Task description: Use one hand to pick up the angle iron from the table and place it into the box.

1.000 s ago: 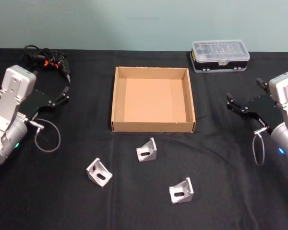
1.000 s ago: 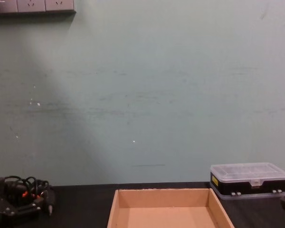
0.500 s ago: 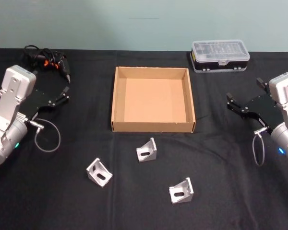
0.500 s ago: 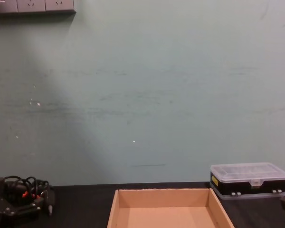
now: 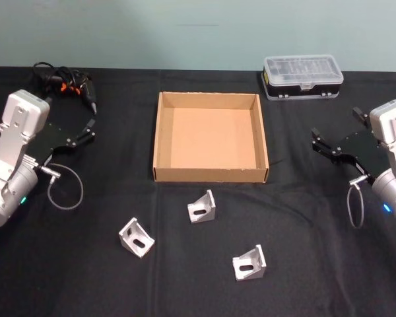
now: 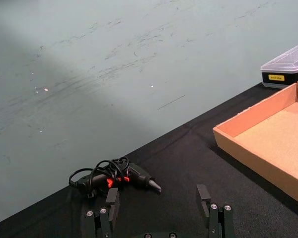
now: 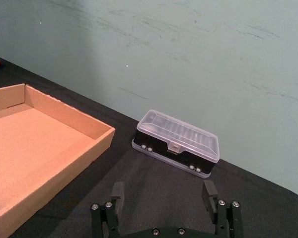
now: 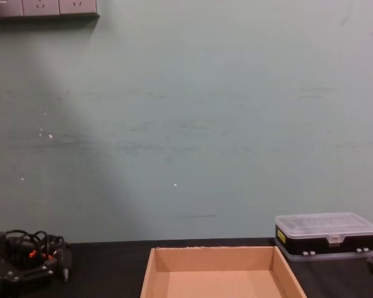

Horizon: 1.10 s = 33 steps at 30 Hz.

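Three aluminium angle irons lie on the black tabletop point(image 5: 86, 284), between the cardboard box point(image 5: 210, 174) and the near edge. The middle angle iron point(image 5: 202, 207) is just in front of the box's near wall. The left angle iron point(image 5: 136, 237) and the right angle iron point(image 5: 250, 263) sit closer to the near edge. All three are apart from each other and from the box.

The box sits mid-tabletop with nothing visible inside. A clear-lidded plastic case point(image 5: 303, 76) stands at the far edge, right of the box. A corded power tool point(image 5: 69, 82) lies near the far left corner.

We see the left gripper point(image 5: 91, 130) near the left edge with its jaws spread and nothing between them. The right gripper point(image 5: 334, 123) is near the right edge, likewise spread and holding nothing.
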{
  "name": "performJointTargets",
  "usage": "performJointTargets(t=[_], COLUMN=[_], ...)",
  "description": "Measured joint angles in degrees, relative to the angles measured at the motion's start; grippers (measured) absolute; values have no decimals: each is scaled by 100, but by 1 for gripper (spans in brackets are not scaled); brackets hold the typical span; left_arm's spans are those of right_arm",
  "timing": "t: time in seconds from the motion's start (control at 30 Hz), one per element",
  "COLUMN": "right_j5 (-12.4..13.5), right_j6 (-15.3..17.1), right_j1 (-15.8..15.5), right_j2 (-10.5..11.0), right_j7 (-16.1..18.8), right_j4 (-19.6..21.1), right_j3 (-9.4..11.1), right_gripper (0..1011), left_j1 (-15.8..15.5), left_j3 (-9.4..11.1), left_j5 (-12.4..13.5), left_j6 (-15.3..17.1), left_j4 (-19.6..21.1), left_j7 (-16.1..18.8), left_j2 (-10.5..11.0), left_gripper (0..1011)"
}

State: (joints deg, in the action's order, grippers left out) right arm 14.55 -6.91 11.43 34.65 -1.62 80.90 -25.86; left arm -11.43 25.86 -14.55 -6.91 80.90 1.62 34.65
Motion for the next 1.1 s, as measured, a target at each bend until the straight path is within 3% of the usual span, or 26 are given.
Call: performJointTargets(t=[0.63,0.83,0.87,0.93,0.97,1.1], right_j5=[27,573,573,948,948,1688], right_j6=[-34,-258,-258,-271,-271,-241], right_j1=[0,-81,-81,-184,-184,-335], right_j2=[1,151,151,316,316,739], right_j7=[84,948,948,1466,1466,2717], right_j4=[-4,103,103,230,230,455], right_j3=[23,233,233,358,358,496], right_gripper=[1000,1000,1000,1000,1000,1000], left_j1=[0,0,0,0,0,0], left_j3=[0,0,0,0,0,0], left_j5=[0,0,0,0,0,0], left_j6=[0,0,0,0,0,0], left_j4=[0,0,0,0,0,0], left_j7=[0,0,0,0,0,0], left_j2=[0,0,0,0,0,0], left_gripper=[1011,1011,1011,1011,1011,1011])
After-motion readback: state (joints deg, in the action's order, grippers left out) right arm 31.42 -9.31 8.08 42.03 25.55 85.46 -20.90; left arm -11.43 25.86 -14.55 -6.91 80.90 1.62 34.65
